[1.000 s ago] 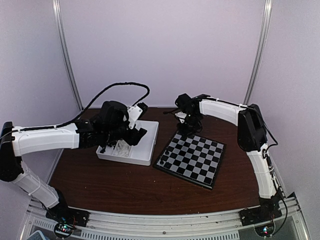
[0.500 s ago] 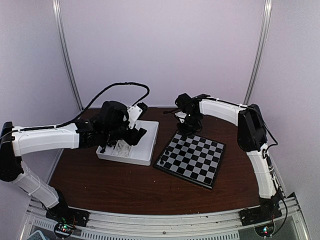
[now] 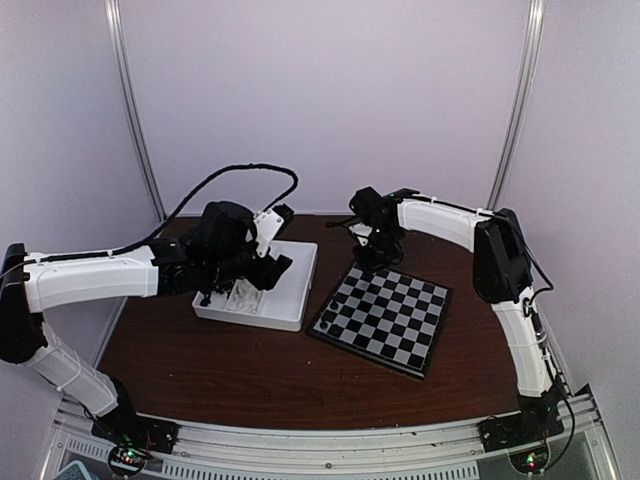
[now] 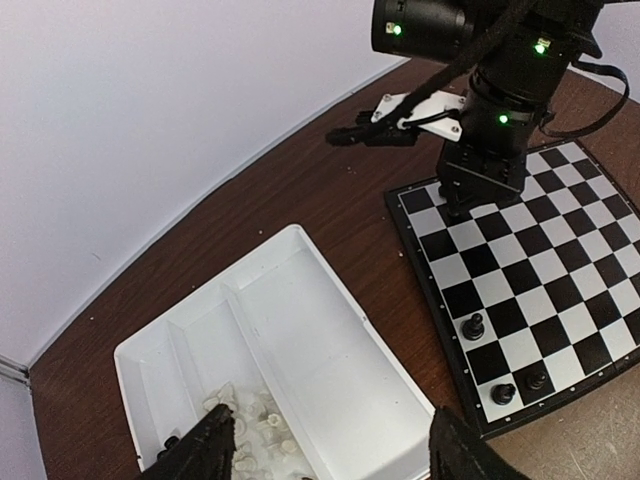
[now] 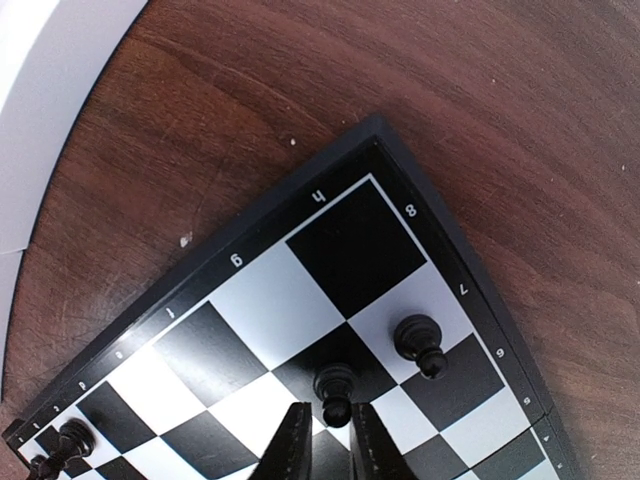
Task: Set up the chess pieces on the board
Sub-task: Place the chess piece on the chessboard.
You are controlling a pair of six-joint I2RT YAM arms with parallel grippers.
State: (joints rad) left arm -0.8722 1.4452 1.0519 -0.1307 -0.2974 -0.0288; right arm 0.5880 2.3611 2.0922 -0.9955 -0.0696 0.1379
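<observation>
The board (image 3: 385, 318) lies turned at an angle on the right half of the table (image 3: 230, 372), toward its far edge. A white tray (image 4: 300, 305) sits just beside it on the left half.

The right tool (image 5: 328, 440) stands over the board's corner nearest the table's far edge. Its jaws are drawn in to a narrow slit. The top of a black pawn (image 5: 335, 385), upright on a dark square, sits right at the fingertips (image 5: 292, 440). Whether they pinch it cannot be told. A second black pawn (image 5: 420, 343) stands upright on the neighbouring pale square by the board's rim, apart from the tool.

Three more black chess pieces (image 4: 503, 392) stand on squares along the board's side that faces the tray, toward the table's near edge.

The left tool (image 4: 332, 425) hangs above the tray with its jaws spread wide and nothing between them. Below it, a heap of white pieces (image 4: 255, 415) lies in one narrow compartment at the tray's end toward the table's near edge. The wide compartment beside it shows bare white floor.
</observation>
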